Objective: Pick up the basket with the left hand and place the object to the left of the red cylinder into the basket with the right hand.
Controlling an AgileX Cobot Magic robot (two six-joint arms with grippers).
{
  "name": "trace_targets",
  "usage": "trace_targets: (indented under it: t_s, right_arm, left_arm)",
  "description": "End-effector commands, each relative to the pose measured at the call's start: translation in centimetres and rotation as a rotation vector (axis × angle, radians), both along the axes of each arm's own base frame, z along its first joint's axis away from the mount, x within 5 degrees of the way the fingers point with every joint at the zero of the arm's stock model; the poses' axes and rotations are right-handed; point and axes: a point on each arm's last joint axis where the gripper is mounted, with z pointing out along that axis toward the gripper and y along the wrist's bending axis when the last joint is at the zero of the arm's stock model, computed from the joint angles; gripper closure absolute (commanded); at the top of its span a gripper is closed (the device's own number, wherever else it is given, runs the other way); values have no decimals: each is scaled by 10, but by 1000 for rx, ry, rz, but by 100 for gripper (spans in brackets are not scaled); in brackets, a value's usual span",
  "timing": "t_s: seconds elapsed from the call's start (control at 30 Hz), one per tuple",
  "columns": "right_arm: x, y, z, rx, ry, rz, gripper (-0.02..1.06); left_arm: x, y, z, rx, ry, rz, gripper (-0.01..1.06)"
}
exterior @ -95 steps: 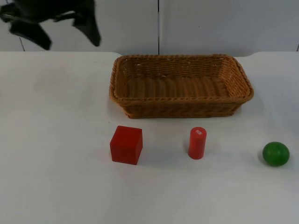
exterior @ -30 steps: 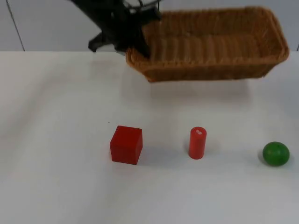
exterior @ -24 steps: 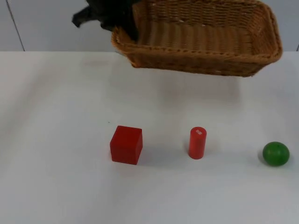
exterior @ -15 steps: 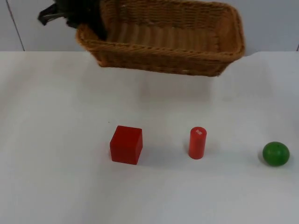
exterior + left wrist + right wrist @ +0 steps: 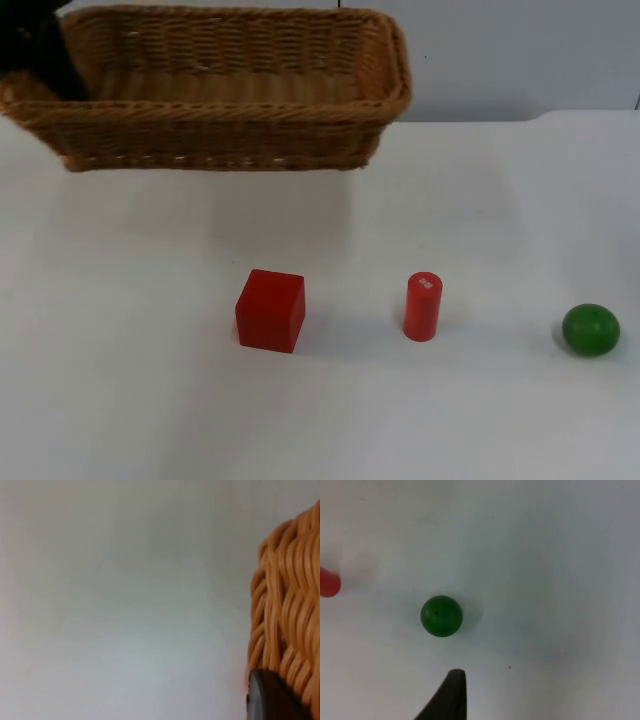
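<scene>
Tabletop (image 5: 150,400): white surface carrying the three small objects; it ends at a grey partition wall (image 5: 520,55) along the upper edge of the top view.
Basket (image 5: 215,90): brown wicker, rectangular, open side up, at the upper left of the top view, raised off the tabletop with a faint shadow beneath it; its woven wall (image 5: 287,610) appears in the left wrist view.
Left gripper (image 5: 40,55): black, at the upper left corner of the top view, on the basket's left end; jaws clamped on the basket rim, with one dark fingertip (image 5: 267,697) against the weave in the left wrist view.
Red cube (image 5: 270,310): the object left of the red cylinder; rests on the tabletop at lower centre-left of the top view, below the basket and well apart from it.
Red cylinder (image 5: 422,306): upright, right of the red cube and apart from it; its edge (image 5: 329,582) shows in the right wrist view.
Green ball (image 5: 590,329): on the tabletop at the right edge of the top view, right of the red cylinder; also seen (image 5: 441,615) in the right wrist view.
Right gripper: above the tabletop near the green ball, not touching it; one black fingertip (image 5: 447,697) shows; state of the jaws cannot be told.
</scene>
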Motion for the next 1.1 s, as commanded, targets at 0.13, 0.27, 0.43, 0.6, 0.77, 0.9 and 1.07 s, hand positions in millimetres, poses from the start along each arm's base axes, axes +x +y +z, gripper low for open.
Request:
trace_targets:
  t_s: [0.13, 0.27, 0.43, 0.6, 0.77, 0.9, 1.07]
  right_arm:
    - [1, -1, 1, 7, -9, -11, -1]
    - [1, 0, 1, 27, -7, -16, -1]
    - [1, 0, 1, 27, -7, -16, -1]
    - [1, 0, 1, 27, -3, -16, -1]
    - [1, 0, 1, 27, -1, -16, -1]
    - [1, 0, 1, 27, -1, -16, -1]
    - [1, 0, 1, 27, -7, -16, -1]
  left_arm:
    - [-71, 56, 10, -74, -46, 173, 105]
    - [-114, 77, 3, -44, -51, 273, 105]
    - [-152, 85, -8, -70, -48, 415, 105]
    - [-172, 86, -7, -39, -72, 470, 105]
    - [-177, 84, -9, -23, -73, 471, 105]
    - [-177, 85, -10, -13, -83, 483, 105]
    - [-175, 87, -10, 1, -104, 499, 105]
